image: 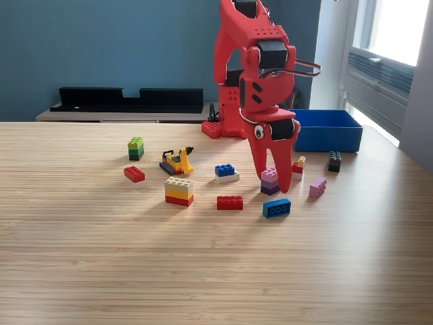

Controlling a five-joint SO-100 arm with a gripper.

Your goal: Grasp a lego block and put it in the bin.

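Observation:
The red arm leans forward from its base, and my gripper [275, 183] points down at the table in the exterior view. Its two fingers [285, 169] stand apart on either side of a pink-and-purple lego block [269, 181], which shows between them; I cannot tell whether they touch it. The gripper is open. The blue bin [328, 130] stands behind and to the exterior view's right of the gripper, with nothing visible inside from this angle.
Loose blocks lie around: blue [277, 208], flat red [230, 202], tan-yellow-red stack [179, 191], blue-white [226, 172], yellow vehicle [176, 161], red [134, 174], green stack [136, 147], pink [317, 187], black [334, 160], small red-yellow [298, 165]. A long black tray [128, 99] sits behind the table.

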